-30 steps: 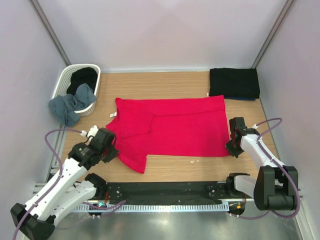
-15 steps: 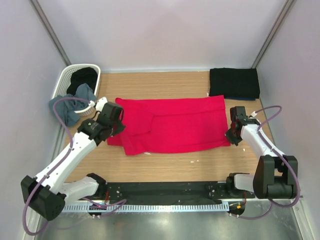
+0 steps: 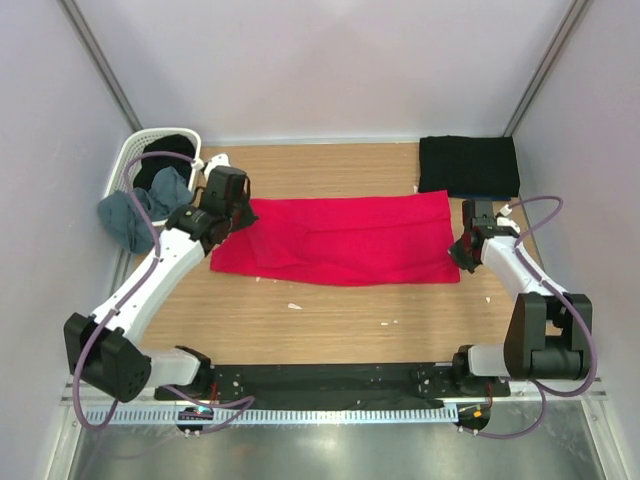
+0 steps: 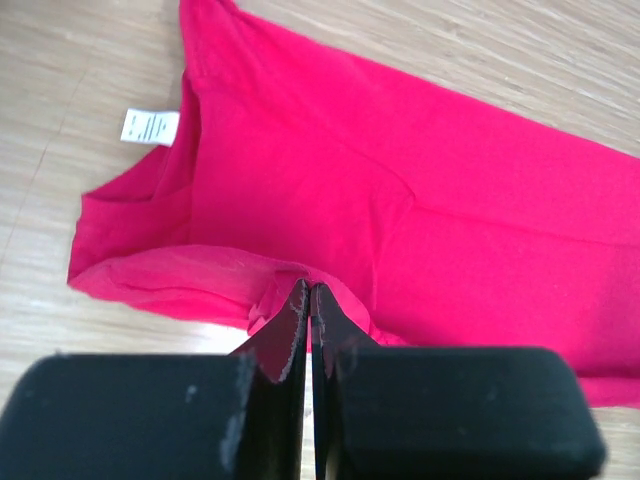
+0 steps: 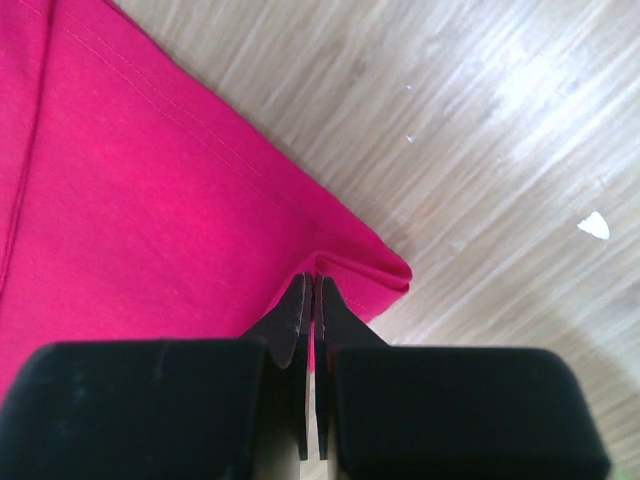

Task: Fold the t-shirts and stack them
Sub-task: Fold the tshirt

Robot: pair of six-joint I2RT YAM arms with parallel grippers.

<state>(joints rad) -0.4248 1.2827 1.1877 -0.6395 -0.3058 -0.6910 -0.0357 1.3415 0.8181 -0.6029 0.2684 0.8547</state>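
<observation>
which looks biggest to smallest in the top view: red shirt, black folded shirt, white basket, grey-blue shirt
1. red shirt
2. black folded shirt and white basket, too alike to rank
3. grey-blue shirt, draped over the basket rim

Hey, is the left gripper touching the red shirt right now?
Touching. The left wrist view shows the left gripper closed on a pinched-up fold of the red shirt, with cloth bunched around the fingertips and no gap.
</observation>
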